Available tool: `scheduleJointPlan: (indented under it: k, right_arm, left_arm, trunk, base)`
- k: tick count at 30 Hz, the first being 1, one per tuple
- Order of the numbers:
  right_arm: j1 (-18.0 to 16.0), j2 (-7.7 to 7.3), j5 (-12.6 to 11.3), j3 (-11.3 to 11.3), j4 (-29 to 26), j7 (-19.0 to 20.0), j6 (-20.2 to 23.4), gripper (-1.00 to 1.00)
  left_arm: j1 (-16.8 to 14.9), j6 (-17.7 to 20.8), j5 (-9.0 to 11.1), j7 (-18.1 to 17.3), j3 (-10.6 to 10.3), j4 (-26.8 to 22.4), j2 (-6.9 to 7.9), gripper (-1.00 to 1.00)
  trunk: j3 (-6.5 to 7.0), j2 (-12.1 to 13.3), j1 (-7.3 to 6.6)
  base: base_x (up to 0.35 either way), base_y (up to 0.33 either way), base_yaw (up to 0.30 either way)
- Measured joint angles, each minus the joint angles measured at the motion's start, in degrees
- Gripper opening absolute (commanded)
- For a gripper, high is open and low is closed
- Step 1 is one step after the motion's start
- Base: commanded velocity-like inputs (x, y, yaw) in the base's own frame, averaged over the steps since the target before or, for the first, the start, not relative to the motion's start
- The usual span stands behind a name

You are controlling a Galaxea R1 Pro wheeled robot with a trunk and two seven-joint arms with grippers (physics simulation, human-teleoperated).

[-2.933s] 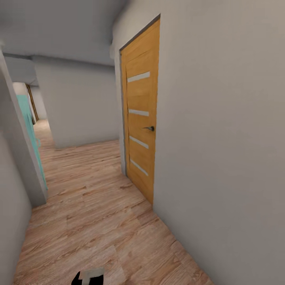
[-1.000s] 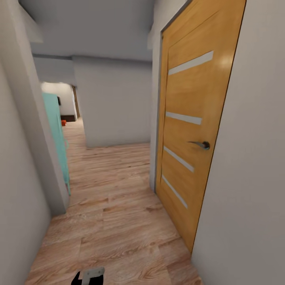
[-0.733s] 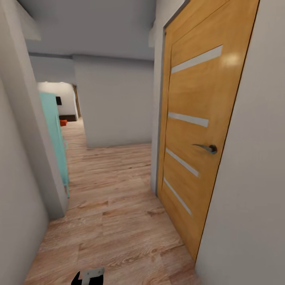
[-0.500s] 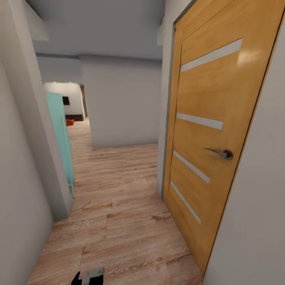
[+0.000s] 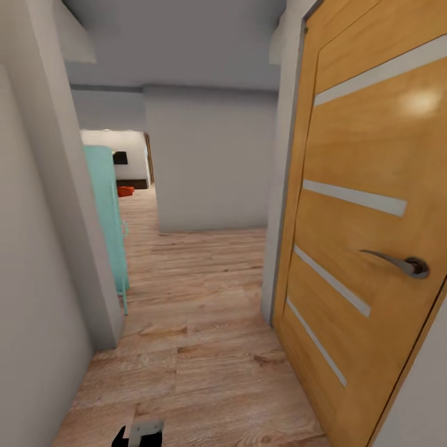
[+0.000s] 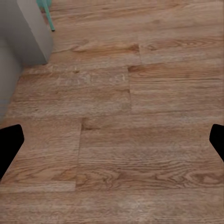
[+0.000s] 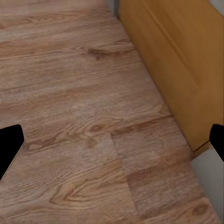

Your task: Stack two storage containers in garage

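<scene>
One orange-red storage container (image 5: 125,191) shows small and far off, on the wood floor at the end of the corridor, where the living room opens with a black TV (image 5: 120,158) on its wall. Both arms hang low over the light plank flooring. In the left wrist view my left gripper (image 6: 112,144) is open, its dark fingertips (image 6: 9,147) at the picture's edges with bare planks between them. In the right wrist view my right gripper (image 7: 112,144) is open too, empty, above planks beside the door's foot.
An orange-wood door (image 5: 366,248) with frosted strips and a metal handle (image 5: 397,264) stands shut close on the right. A teal cabinet (image 5: 110,217) juts from behind the grey wall corner (image 5: 74,236) on the left. The corridor floor (image 5: 198,323) runs ahead to a grey wall.
The camera has advanced along the corridor: the door has grown and slid right, the teal cabinet is nearer, and the far orange-red container has come into sight. The grippers stay as they were.
</scene>
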Motion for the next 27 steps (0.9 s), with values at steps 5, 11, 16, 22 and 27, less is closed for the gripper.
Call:
scheduleJointPlan:
  k: [5, 11, 16, 22, 27]
  right_arm:
    - [0.00, 0.00, 0.00, 0.00, -0.01, 0.05, 0.00, 1.00]
    - [-0.01, 0.00, 0.00, 0.00, 0.00, 0.01, 0.00, 1.00]
    - [0.00, 0.00, 0.00, 0.00, -0.01, 0.07, 0.00, 1.00]
    - [0.01, -0.01, 0.00, 0.00, -0.02, 0.08, 0.00, 1.00]
    - [0.01, -0.01, 0.00, 0.00, -0.02, 0.08, 0.00, 1.00]
  left_arm:
    - [0.00, 0.00, 0.00, 0.00, 0.00, 0.00, 0.00, 1.00]
    - [0.01, 0.00, 0.00, 0.01, 0.00, -0.01, 0.00, 1.00]
    - [0.00, 0.00, 0.00, 0.00, 0.00, 0.00, 0.00, 1.00]
    - [-0.01, 0.00, 0.00, 0.00, 0.00, 0.01, 0.00, 1.00]
    - [-0.01, 0.00, 0.00, -0.01, 0.00, 0.01, 0.00, 1.00]
  trunk:
    - [0.00, 0.00, 0.00]
    - [0.00, 0.00, 0.00]
    - [0.00, 0.00, 0.00]
    - [-0.16, 0.00, 0.00]
    - [-0.48, 0.00, 0.00]
  base:
    - [0.339, 0.000, 0.095]
    - [0.339, 0.000, 0.229]
    - [0.339, 0.000, 0.156]
    - [0.339, 0.000, 0.015]
    - [0.339, 0.000, 0.002]
